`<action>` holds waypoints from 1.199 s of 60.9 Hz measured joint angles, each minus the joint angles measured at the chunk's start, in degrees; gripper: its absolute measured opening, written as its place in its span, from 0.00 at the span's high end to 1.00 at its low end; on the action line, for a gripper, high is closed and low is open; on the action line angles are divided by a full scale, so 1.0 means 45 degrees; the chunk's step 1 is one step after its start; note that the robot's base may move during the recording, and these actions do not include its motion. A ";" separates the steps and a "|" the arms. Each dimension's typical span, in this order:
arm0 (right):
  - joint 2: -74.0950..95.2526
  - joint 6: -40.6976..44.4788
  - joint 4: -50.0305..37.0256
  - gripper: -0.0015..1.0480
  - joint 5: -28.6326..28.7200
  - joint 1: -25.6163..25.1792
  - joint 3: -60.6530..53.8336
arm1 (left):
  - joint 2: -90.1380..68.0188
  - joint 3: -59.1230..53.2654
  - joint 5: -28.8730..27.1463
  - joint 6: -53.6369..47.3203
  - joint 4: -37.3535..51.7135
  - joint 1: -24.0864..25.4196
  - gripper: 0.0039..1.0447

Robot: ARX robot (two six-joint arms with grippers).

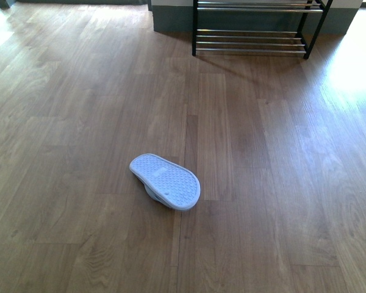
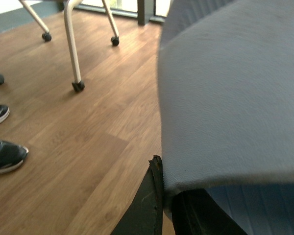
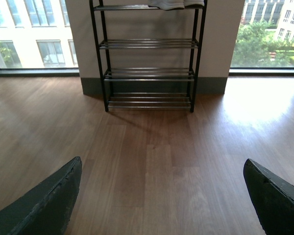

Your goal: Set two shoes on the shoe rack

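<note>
Shoe (image 2: pixel 235 98) in pale grey-blue fills most of the left wrist view. It is very close to the camera, so you cannot tell which kind it is. Your left gripper (image 2: pixel 169 198) is clenched on it: one dark finger (image 2: pixel 144 205) presses on its lower edge and the other is under it. Beyond it, on the wood floor (image 2: pixel 103 142), you see white chair legs (image 2: pixel 71 49) on castors. Two black shoes (image 2: pixel 2 154) are at the picture's edge, well apart from the gripper.

In the front view neither arm shows. A pale blue slide (image 1: pixel 165 181) lies alone on the floor, sole up, near the middle and a little to the left. It rests on its strap, which shows a little under the sole. The rack (image 1: pixel 250 38) stands well apart from it, at the far side and right of the middle, against the wall.

In the right wrist view you look straight at the rack and its four tiers of bars. A pale thing (image 3: pixel 176 4) lies on the top tier, cut by the picture's edge; you cannot tell what it is. Your right gripper (image 3: pixel 161 205) is released. Its two fingers (image 3: pixel 49 205) are wide apart, with only floor between them, well apart from the rack.
</note>
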State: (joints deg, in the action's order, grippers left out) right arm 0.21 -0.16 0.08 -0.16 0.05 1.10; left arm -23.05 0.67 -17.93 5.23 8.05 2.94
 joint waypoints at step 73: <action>0.0000 0.0005 0.0000 0.09 0.0044 0.0000 -0.0005 | -0.3672 -0.0107 0.1360 -0.1637 0.3084 0.0991 0.61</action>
State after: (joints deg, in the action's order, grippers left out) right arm 0.21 -0.14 0.08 0.03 0.05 1.08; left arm -39.57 0.19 -11.81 -2.13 21.93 7.40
